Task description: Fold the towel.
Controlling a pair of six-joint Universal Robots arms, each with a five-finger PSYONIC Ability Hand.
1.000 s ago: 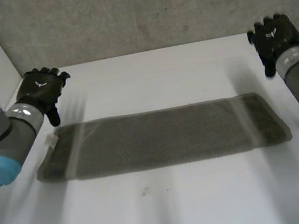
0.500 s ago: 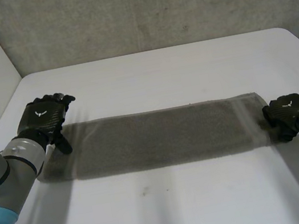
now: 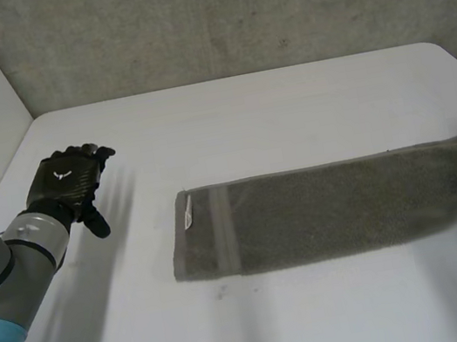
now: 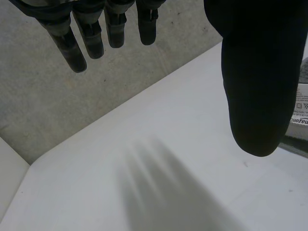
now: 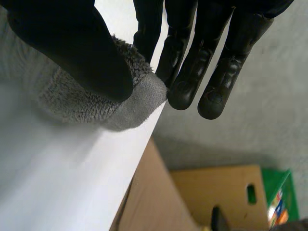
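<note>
Pinches the right end of the grey towel (image 3: 333,210) between thumb and fingers of the right hand (image 5: 72,43), at the right edge of the white table (image 3: 290,116). Leaves the rest of the cloth lying flat and lengthwise, with its left end (white label (image 3: 187,211) near the far corner) left of the table's middle. Holds the left hand (image 3: 67,186) above the table, well apart from the towel, fingers relaxed and spread, grasping nothing.

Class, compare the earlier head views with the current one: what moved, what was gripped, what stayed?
The towel slid across the table toward the robot's right, pulled by the right hand, which now pinches its end at the table's edge. The left hand stayed open but moved a little.
</note>
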